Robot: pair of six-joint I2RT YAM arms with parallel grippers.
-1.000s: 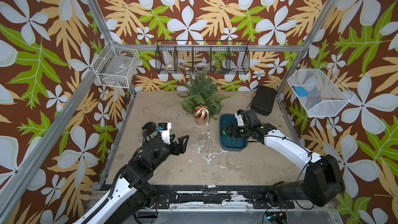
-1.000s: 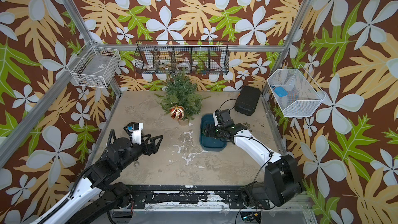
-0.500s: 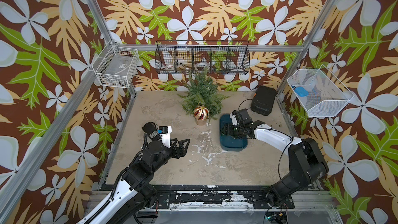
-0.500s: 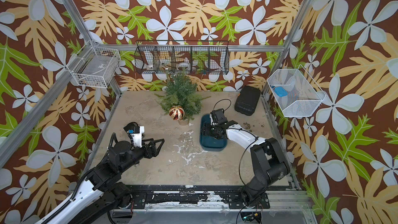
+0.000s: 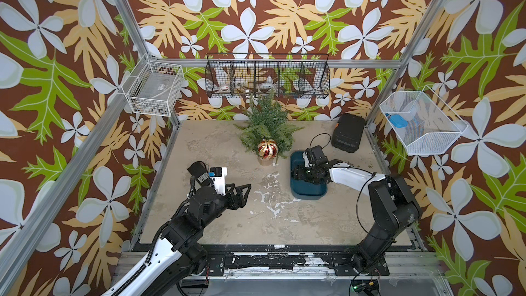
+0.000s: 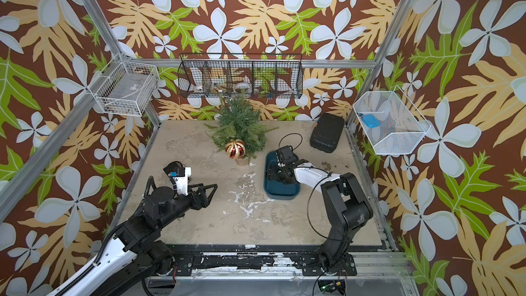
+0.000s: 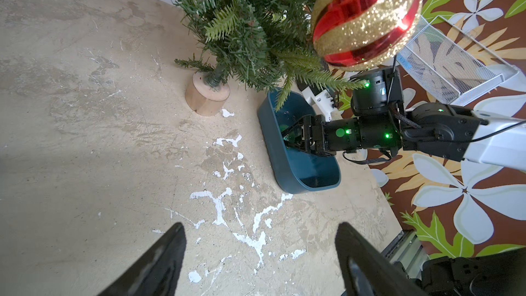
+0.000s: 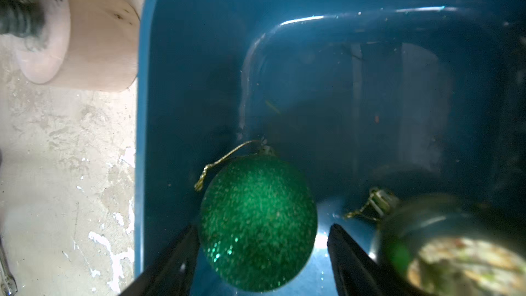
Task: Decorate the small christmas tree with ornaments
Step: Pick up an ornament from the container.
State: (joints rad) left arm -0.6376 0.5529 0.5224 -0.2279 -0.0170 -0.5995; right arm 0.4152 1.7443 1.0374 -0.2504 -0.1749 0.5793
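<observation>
Two ornaments (image 8: 257,222) in bin (image 8: 199,52), one hung

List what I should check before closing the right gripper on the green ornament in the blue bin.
1. Green ornament sits between the fingers of the right gripper: ok.
2. Both fingers touching it: not ok, a gap shows at one.
3. Its gold loop free of the fingers: ok.
4. Gold ornament clear of the nearer finger: cannot tell, close and blurred.
5. Left gripper open, empty, away from the blue bin: ok.
6. Christmas tree upright, red-and-gold ornament hanging on it: ok.
</observation>
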